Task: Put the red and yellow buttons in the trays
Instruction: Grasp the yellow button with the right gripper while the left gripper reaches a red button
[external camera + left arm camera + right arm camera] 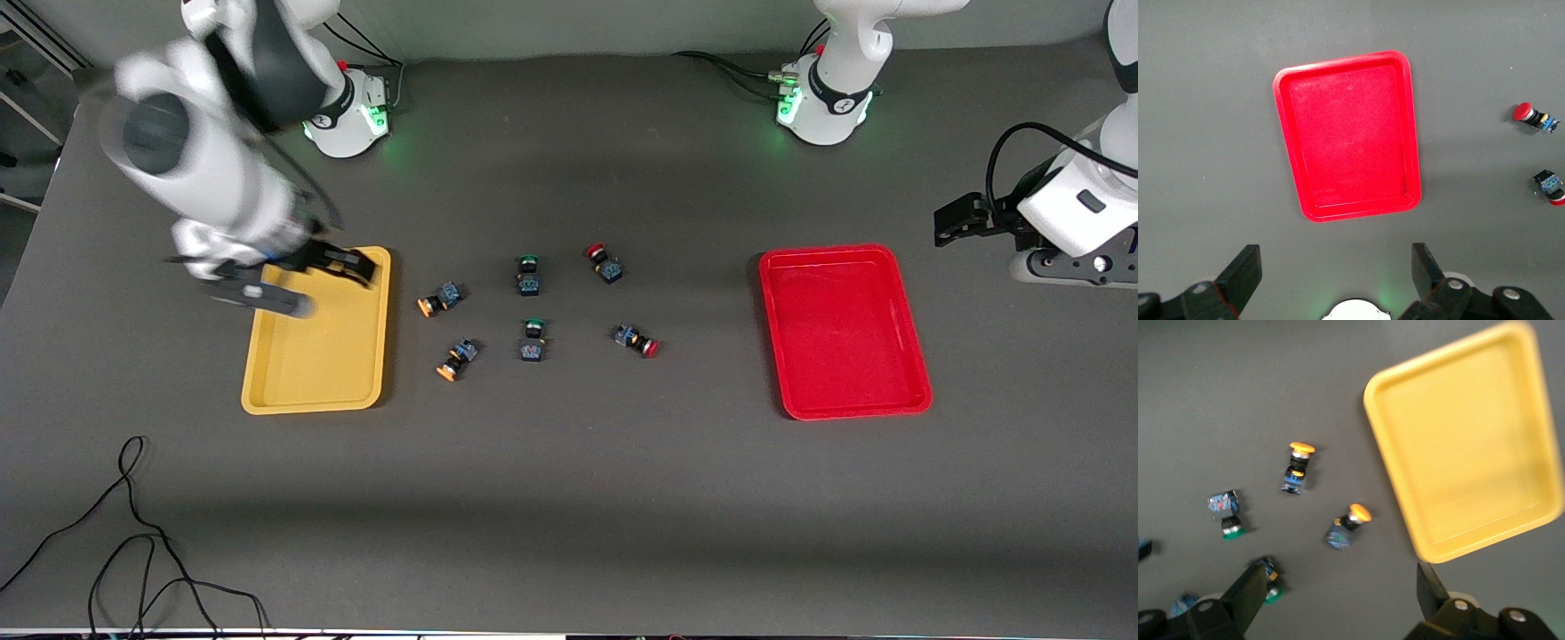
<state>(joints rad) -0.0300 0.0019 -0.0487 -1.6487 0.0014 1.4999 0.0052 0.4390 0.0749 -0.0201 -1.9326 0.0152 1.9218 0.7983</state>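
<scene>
Right gripper point(342, 264): we see its fingers apart, over the yellow tray point(316, 373).
Left gripper point(956, 220): fingers apart, waiting near the red tray point(840, 333).
Writing: we read none.

Matt dark grey table point(569, 498); smooth plastic red tray point(843, 331) and yellow tray point(329, 356); glossy white arm shells point(1076, 209).

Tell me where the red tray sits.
In the front view, the red tray lies on the table toward the left arm's end, empty, with the two red buttons nearest beside it.
</scene>
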